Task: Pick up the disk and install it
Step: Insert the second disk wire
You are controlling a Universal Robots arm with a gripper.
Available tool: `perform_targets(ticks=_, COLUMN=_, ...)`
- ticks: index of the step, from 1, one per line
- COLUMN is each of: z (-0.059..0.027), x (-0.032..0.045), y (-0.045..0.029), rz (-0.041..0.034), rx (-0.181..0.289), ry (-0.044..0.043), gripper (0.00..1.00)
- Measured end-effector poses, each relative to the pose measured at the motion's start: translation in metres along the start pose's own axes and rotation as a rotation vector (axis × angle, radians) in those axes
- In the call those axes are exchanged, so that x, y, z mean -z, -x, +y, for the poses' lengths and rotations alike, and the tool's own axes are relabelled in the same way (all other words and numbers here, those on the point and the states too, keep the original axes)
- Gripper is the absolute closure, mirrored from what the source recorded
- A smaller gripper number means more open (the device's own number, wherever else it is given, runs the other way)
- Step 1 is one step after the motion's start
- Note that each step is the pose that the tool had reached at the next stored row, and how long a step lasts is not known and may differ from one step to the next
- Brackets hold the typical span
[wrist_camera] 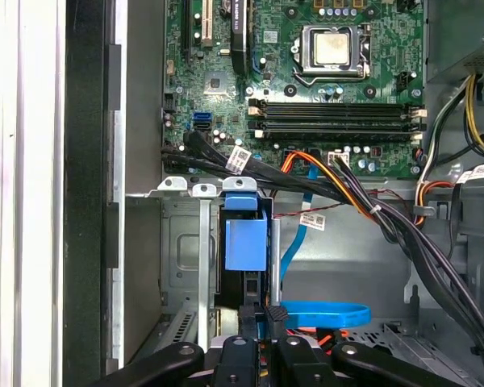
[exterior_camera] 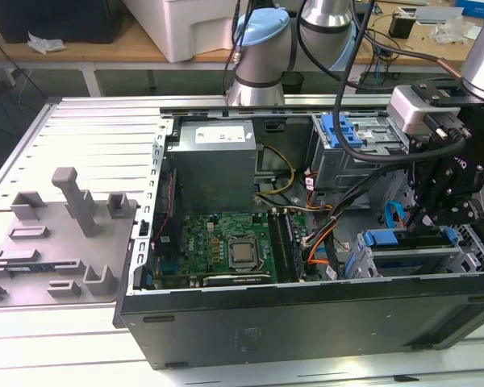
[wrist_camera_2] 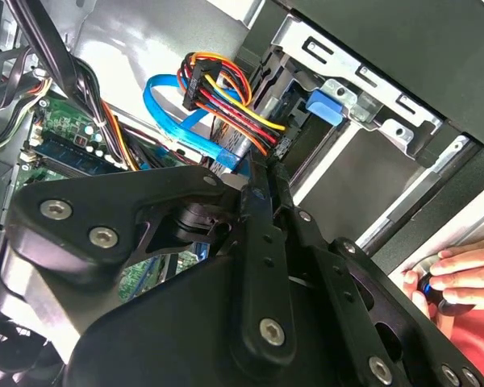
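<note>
The disk [wrist_camera: 246,242], showing its blue bracket, sits on edge in a slot of the grey metal drive cage [wrist_camera: 181,242] inside the open computer case [exterior_camera: 306,314], at the exterior view's right. The black gripper [wrist_camera: 256,316] is directly over its end, fingers drawn narrowly together around the disk's edge. A blue flat cable [wrist_camera: 323,313] lies just beside it. A person's hands hold a small dark device away from the case.

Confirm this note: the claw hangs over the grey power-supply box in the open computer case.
No. The claw hangs over the drive cage at the exterior view's right, as that view shows; the grey power-supply box sits apart. The computer case is open.
</note>
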State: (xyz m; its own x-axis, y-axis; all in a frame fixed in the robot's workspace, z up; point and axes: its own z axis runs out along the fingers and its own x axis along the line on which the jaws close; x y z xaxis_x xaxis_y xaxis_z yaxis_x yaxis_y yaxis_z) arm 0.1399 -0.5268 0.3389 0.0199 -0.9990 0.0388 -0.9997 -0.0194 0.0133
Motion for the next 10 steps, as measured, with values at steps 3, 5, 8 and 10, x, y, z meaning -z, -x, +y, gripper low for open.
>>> perform_targets(ticks=3, z=0.0, x=-0.0005, y=0.0, rz=0.0002, rx=0.0, ry=-0.0001, gripper=0.84)
perform_targets(ticks=5, z=0.0, x=-0.0008, y=0.0, rz=0.0, rx=0.0, ry=0.0, gripper=0.84)
perform_targets(ticks=8, z=0.0, x=-0.0009, y=0.0, rz=-0.0001, rx=0.0, ry=0.0, gripper=0.84)
perform_targets(ticks=10, z=0.0, x=-0.0009, y=0.0001, rz=-0.0001, rx=0.0, ry=0.0, gripper=0.84)
